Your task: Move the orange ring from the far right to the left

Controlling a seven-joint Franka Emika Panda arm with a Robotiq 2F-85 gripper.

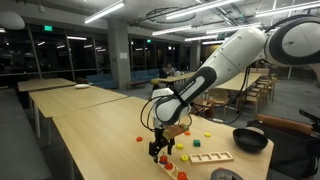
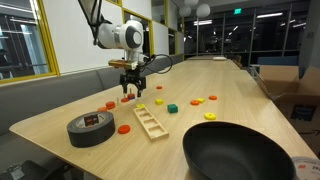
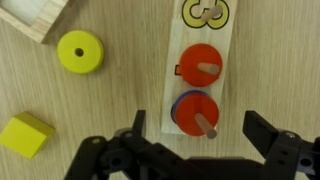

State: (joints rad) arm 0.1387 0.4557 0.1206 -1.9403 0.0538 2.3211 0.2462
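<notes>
1. orange ring (image 3: 186, 104) is sitting on its peg (image 3: 206, 123) on the board (image 3: 230, 60), stacked over a blue ring (image 3: 172, 110), just beside another orange ring (image 3: 200, 65).
2. i'm worrying that by closing crooked i'm lifting the blue ring too, or jamming on the peg and tipping the board.
3. claw (image 3: 202, 135) is hanging wide open, gripping nothing, fingers straddling the ring.

The wrist view shows two red rings (image 3: 188, 60) (image 3: 186, 104) on two pegs (image 3: 207, 69), one yellow ring (image 3: 80, 50) and one yellow block (image 3: 27, 133). In an exterior view there is one pan (image 2: 240, 155), one tape roll (image 2: 88, 128) and one rack (image 2: 150, 120).
</notes>
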